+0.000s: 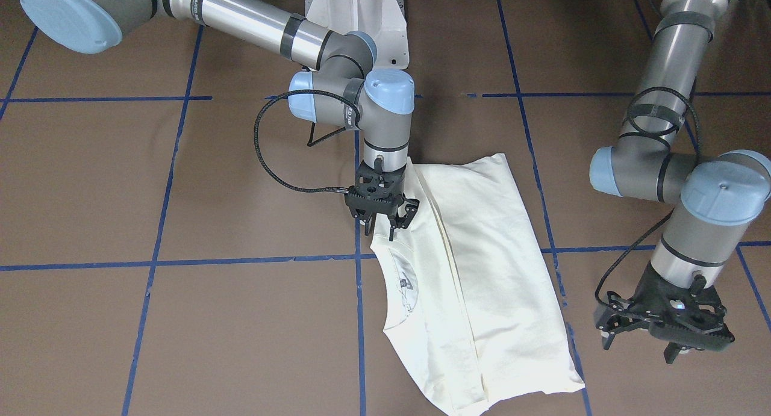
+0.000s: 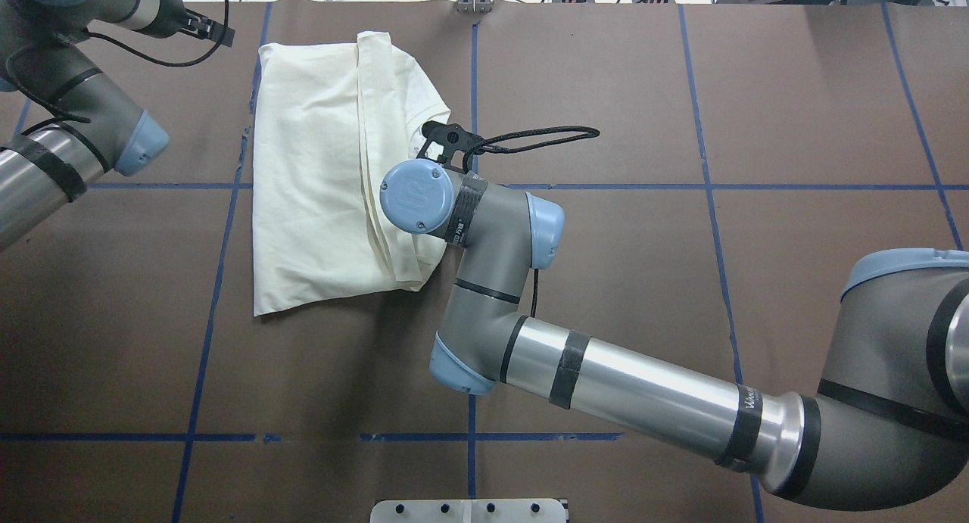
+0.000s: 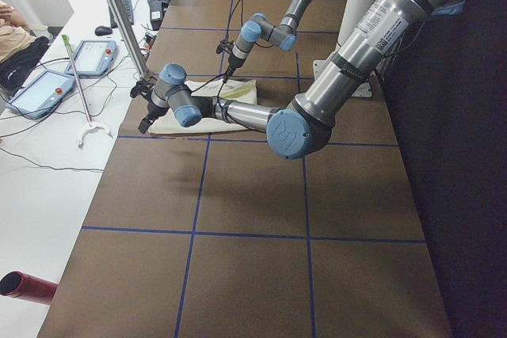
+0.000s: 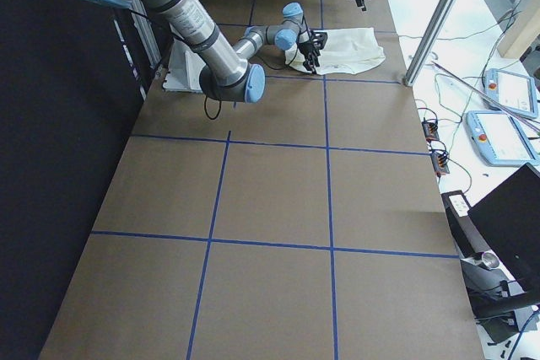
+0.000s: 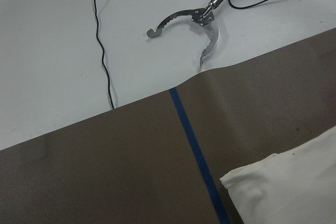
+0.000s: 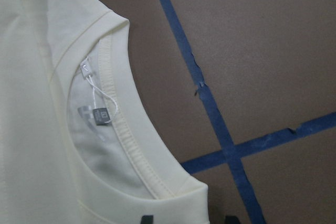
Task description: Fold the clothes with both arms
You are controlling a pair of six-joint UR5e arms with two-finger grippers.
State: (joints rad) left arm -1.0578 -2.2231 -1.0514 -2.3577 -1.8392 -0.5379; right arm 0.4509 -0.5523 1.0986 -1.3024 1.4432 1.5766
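Your black two-finger right gripper (image 1: 380,228) hangs with its jaws apart, straddling the ribbed collar-side edge of the pale cream jersey T-shirt (image 1: 494,253). The shirt lies folded lengthwise near the middle of one long edge of the brown paper-covered table (image 1: 90,193). Closing here could pinch one limp layer and undo the fold. The black left gripper (image 1: 639,348), also spread, hovers off the cloth.

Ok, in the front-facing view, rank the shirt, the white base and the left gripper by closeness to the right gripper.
1. Shirt, just below the right gripper, by the collar.
2. White base, toward the top of the view.
3. Left gripper, past the shirt's far edge, lower right of the view.
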